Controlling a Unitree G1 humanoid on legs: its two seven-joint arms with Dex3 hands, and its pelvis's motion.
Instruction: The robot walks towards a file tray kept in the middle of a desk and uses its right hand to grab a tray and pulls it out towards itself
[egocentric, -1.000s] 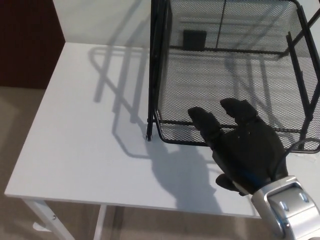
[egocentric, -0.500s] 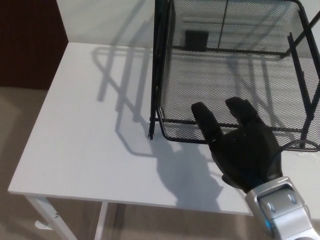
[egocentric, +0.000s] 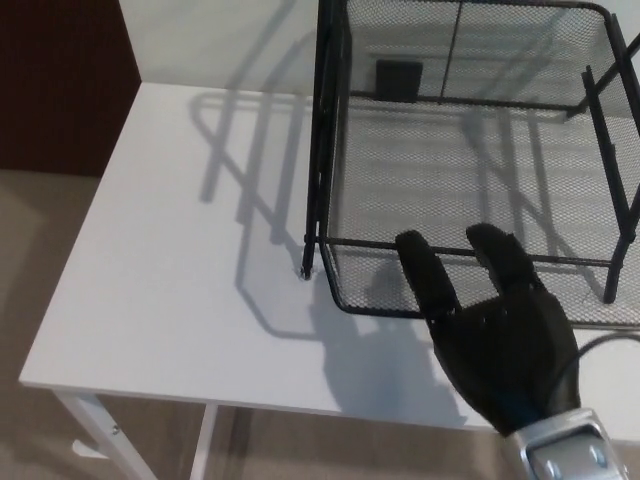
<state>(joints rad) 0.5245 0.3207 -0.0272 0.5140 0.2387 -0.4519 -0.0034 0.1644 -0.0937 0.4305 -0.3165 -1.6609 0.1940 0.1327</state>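
- A white desk (egocentric: 170, 250) stands on a beige floor (egocentric: 40, 230).
- The black mesh file tray (egocentric: 470, 180) sits at the desk's right.
- The right hand (egocentric: 495, 320), two fingers (egocentric: 425, 270) spread, reaches over the tray's front rim, hooking it.

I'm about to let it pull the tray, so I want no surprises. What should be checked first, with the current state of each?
1. Right hand at the tray's front edge: ok.
2. Fingers over the front rim of the mesh tray: ok.
3. Firm grip on the rim: cannot tell.
4. Desk bare in front of the tray: ok.
5. Tray frame upright: ok.
6. Left hand out of the way: ok, not in view.
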